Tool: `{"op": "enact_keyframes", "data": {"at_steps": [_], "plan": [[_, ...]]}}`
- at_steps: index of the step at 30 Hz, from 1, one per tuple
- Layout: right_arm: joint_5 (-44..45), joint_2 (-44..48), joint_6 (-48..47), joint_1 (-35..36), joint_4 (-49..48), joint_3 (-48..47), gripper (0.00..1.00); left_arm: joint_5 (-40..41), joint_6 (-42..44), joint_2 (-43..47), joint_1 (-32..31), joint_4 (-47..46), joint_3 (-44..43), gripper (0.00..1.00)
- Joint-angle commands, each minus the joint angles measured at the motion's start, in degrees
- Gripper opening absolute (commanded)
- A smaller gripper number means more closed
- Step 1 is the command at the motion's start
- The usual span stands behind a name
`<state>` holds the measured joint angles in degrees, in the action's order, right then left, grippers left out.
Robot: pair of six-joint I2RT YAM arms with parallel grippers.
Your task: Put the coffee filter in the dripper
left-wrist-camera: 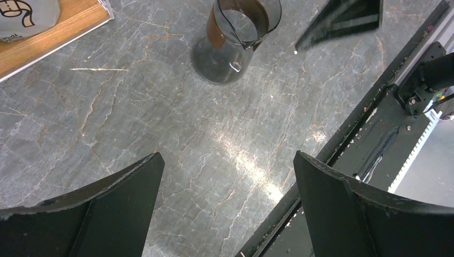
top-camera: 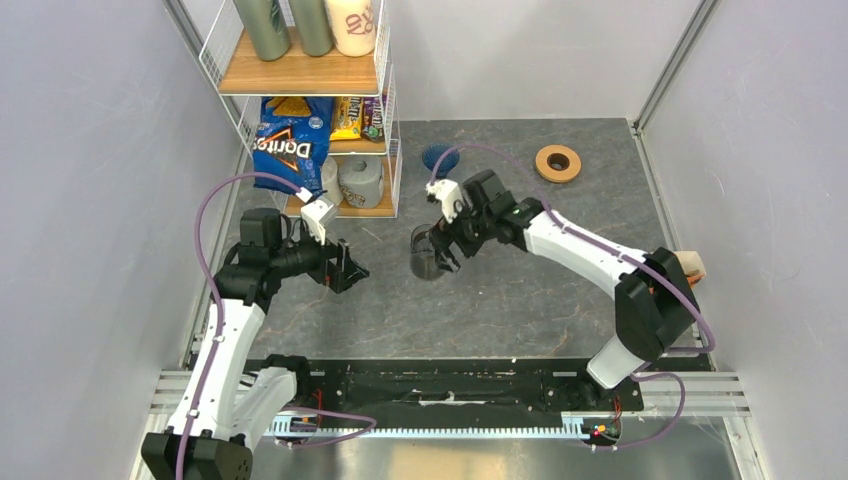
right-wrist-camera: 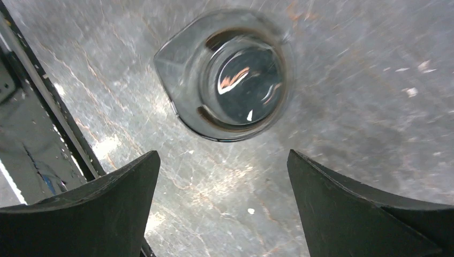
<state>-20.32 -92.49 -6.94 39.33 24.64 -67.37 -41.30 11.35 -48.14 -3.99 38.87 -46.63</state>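
**Clerk:** Grippers, count and state?

**Me:** Two. My left gripper is released, jaws spread wide, holding nothing. My right gripper is the same, wide apart and grasping nothing.

**Clerk:** Task items?

**Me:** Dripper: one, dark blue. It sits on the table beyond my right fingers, near the foot of the rack and well apart from both grippers. Coffee filter: I cannot pick it out in any view.

**Clerk:** Loose items?

**Me:**
- Glass carafe: one, with a brown collar at the neck. It stands upright directly beneath my right fingers and ahead of my left ones.
- Wooden ring: one, with a centre hole. It lies flat beyond my right fingers, to the right of the dripper.
- Tan-and-white object: one, at my right arm's elbow, partly hidden. I cannot tell what it is.

**Clerk:** Containers and contents?

**Me:** Carafe: through its mouth I see only its glass bottom and reflections.

Wire rack: one, beyond my left fingers.
- Top shelf: three vessels, namely two grey-green tumblers and one cream cup.
- Middle shelf: one blue Doritos bag drooping over the front, with snack packets beside it, count unclear.
- Bottom shelf: two rolls, one grey and printed, one paler.
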Motion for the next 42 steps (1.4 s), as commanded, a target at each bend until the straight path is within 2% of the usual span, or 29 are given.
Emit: {"op": "enact_keyframes", "data": {"at_steps": [1,6,11,18,22,31,42], "plan": [[-12.36,2.68,-3.97,-6.76,2.3,-7.06,0.97,-2.67,0.03,1.62,-0.21,-2.75,0.14,1.0],[-15.19,0.12,4.79,-8.88,-4.98,-10.31,0.97,-2.73,-0.98,1.83,-0.15,-3.01,0.31,1.0],[-17.69,-8.41,15.42,-8.88,-7.94,-15.86,0.97,-2.87,-2.05,2.09,-0.19,-3.08,-0.13,1.0],[-19.18,-16.07,26.06,-8.97,-16.31,-17.56,0.94,-3.35,-2.86,2.7,-0.16,-2.86,-0.32,1.0],[-22.53,-18.86,31.41,-9.0,-17.97,-17.35,0.93,-3.09,-2.65,2.88,-0.21,-2.28,-0.54,1.0],[-25.1,-12.95,38.37,-9.19,-20.8,-5.91,0.92,-2.97,-2.68,3.04,-0.21,-2.18,-0.68,1.0],[-25.83,-5.23,41.3,-9.2,-20.82,2.55,0.93,-3.18,-3.49,3.22,-0.14,-2.71,-0.3,1.0]]}}
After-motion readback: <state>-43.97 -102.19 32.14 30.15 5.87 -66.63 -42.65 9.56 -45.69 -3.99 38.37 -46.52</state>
